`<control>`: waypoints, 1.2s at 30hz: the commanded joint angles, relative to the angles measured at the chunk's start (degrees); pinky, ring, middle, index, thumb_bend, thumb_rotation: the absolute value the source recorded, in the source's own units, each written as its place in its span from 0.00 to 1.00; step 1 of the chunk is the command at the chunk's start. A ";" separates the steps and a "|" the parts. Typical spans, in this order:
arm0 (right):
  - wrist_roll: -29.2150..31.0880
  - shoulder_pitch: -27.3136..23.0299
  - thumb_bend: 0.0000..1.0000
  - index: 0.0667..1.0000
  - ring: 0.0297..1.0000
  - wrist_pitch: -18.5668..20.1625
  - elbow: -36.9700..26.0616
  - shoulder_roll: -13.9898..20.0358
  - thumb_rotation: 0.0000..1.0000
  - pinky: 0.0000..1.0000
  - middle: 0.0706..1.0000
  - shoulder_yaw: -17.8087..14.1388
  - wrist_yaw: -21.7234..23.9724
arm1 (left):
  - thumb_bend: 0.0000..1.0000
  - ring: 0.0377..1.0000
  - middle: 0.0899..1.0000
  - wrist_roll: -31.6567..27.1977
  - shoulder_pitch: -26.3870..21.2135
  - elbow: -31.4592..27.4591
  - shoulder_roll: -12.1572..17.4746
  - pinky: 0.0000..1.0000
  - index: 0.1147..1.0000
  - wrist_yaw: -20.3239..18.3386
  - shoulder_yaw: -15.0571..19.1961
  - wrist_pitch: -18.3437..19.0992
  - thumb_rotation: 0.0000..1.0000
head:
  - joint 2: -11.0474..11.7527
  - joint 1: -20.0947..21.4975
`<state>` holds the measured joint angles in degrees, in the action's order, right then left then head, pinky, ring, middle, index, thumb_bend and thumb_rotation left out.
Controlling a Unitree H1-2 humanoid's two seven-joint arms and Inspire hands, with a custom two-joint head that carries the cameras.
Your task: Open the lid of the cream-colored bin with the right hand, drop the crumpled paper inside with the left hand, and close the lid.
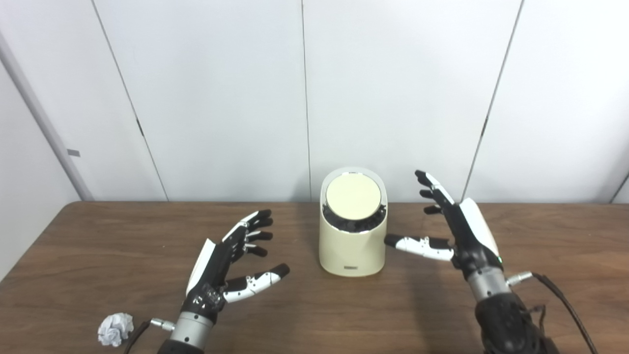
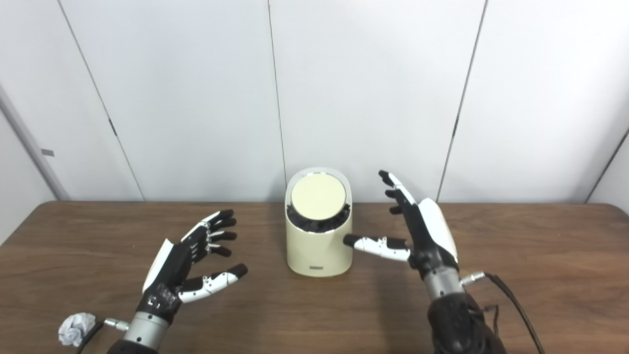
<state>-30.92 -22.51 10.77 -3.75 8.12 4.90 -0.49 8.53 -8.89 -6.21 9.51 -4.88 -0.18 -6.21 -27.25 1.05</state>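
**Both hands spread, bin lid down**

The right hand (image 1: pixel 454 228) hovers empty, fingers apart, its thumb tip just beside the cream-colored bin (image 1: pixel 352 246); the lid (image 1: pixel 353 197) sits closed. The left hand (image 1: pixel 231 268) is spread and empty; the crumpled paper (image 1: pixel 115 329) lies to the left of its wrist.

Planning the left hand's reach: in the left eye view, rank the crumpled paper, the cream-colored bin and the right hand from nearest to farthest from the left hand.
1. Crumpled paper: beside the left hand's wrist, near the table edge.
2. Cream-colored bin: table centre, lid shut.
3. Right hand: beside the bin's right side.
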 commanded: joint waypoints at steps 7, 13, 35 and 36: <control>-0.75 -8.09 0.87 0.92 0.87 0.46 2.93 -0.48 0.46 0.75 0.89 0.05 -2.85 | 0.72 0.76 0.83 -0.59 -1.49 -0.70 0.19 0.64 0.86 0.36 -0.07 -2.47 0.20 | -0.13 -0.01; -2.15 -11.47 0.86 0.93 0.85 3.58 4.25 -0.38 0.43 0.72 0.90 1.23 -2.54 | 0.72 0.76 0.83 0.05 -1.42 -0.66 -0.12 0.63 0.86 0.77 -0.29 -2.39 0.20 | -0.20 -0.35; -9.42 -15.51 0.85 0.90 0.80 10.64 6.99 -1.36 0.40 0.64 0.88 8.08 -1.11 | 0.71 0.75 0.83 0.63 -0.97 -1.07 -0.48 0.64 0.86 0.90 -0.44 -1.72 0.20 | -0.66 -0.87; -9.43 -15.51 0.85 0.91 0.81 10.69 7.13 -1.41 0.39 0.65 0.88 8.24 -1.05 | 0.71 0.76 0.83 0.62 -0.95 -1.16 -0.52 0.64 0.86 0.88 -0.46 -1.64 0.20 | -0.71 -0.98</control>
<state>-39.71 -34.76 22.03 4.70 6.94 13.03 -1.03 8.96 -8.82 -6.17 8.99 -4.79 -0.67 -6.54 -27.95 0.09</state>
